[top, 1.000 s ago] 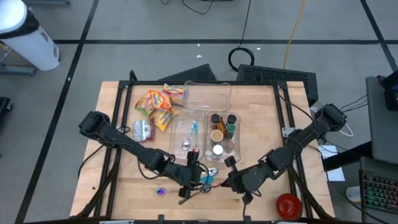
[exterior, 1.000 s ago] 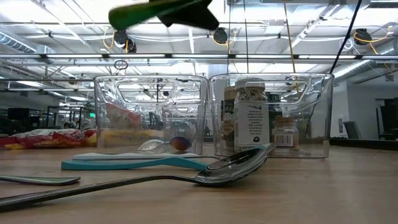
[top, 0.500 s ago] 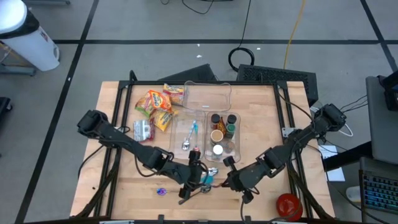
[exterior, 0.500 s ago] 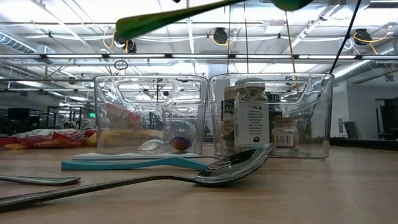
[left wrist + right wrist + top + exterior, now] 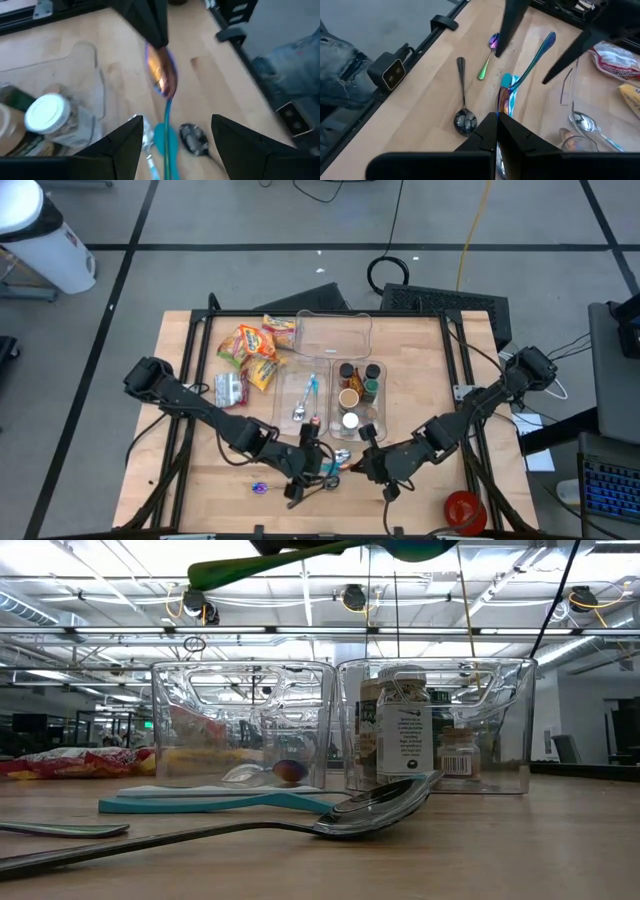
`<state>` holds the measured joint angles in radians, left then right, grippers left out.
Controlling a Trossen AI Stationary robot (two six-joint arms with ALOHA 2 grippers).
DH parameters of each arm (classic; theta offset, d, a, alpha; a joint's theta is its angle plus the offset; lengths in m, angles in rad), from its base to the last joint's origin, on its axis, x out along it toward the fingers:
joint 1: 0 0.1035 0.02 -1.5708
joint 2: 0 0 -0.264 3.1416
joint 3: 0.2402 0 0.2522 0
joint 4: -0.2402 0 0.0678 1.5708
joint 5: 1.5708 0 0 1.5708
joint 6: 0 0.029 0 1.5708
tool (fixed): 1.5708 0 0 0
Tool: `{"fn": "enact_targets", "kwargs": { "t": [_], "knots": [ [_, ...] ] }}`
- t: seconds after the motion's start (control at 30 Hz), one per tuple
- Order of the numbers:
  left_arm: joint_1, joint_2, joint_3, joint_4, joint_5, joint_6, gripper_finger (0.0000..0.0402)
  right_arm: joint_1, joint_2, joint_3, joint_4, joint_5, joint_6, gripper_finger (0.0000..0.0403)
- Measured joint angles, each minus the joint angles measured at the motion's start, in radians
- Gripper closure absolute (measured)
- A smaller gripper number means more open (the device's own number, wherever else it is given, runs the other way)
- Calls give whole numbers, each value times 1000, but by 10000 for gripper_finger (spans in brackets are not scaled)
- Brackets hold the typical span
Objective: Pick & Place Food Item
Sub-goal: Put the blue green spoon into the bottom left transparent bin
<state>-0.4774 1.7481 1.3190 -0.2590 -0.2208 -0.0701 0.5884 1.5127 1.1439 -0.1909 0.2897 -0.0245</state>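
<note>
Right, going L to R and taking the jar bin [image 5: 383,405] as your ref.

Well to the L of the jar bin, the snack packets [image 5: 250,345] lie flat on the wood surface [image 5: 190,340]. Neither gripper is touching them. A silver packet [image 5: 229,388] sits just below that bunch, also L of the jar bin. The utensil bin [image 5: 280,395] stands right against the jar bin's L wall. An empty clear bin [image 5: 333,335] is at the jar bin's far end.

Your L gripper [image 5: 310,463] hangs off the jar bin's near L corner, i.e. the end away from the empty bin. Its fingers [image 5: 125,145] are spread wide w/ nothing clamped. The rainbow spoon [image 5: 530,60] is up off the surface just past the jar bin's near end. Its handle runs into the gap between the L fingers, but I can't see contact there.

Your R gripper [image 5: 497,116] is just off the jar bin's near end, facing the L one. It's closed tight on the bowl end of that spoon, as the L wrist cam shows.

Below them, near the same end of the jar bin, these lie on the surface:
- a steel spoon [image 5: 463,117]
- a green-handled spoon [image 5: 487,65]
- a teal utensil [image 5: 507,80]

Far R of the jar bin, by the surface's corner, sits a red round item [image 5: 463,508].
</note>
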Motion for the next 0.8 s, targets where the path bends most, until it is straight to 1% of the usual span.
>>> {"fn": "enact_targets", "kwargs": {
  "t": [0.17,0.27,0.4,0.47,0.53,0.6,0.73,0.8],
  "knots": [
    [-6,0,0,-66,-72,11,158,0,-7,0,0,0,-2,403],
    [-6,0,0,-85,-96,5,158,0,-21,0,4,0,-3,403],
    [-6,0,0,-87,-104,11,159,0,-31,0,6,-2,-13,403],
    [-6,0,0,-88,-109,20,170,0,-33,0,10,-2,-14,403],
    [-6,0,0,-89,-111,21,195,0,-32,0,7,-2,-14,403],
    [-6,0,0,-90,-111,18,233,0,-32,0,7,-2,-14,403],
    [-6,0,0,-90,-110,16,333,0,-32,0,6,-2,-13,403],
    [-6,0,0,-89,-90,12,380,0,-32,0,7,-2,-13,403]
  ]
}}
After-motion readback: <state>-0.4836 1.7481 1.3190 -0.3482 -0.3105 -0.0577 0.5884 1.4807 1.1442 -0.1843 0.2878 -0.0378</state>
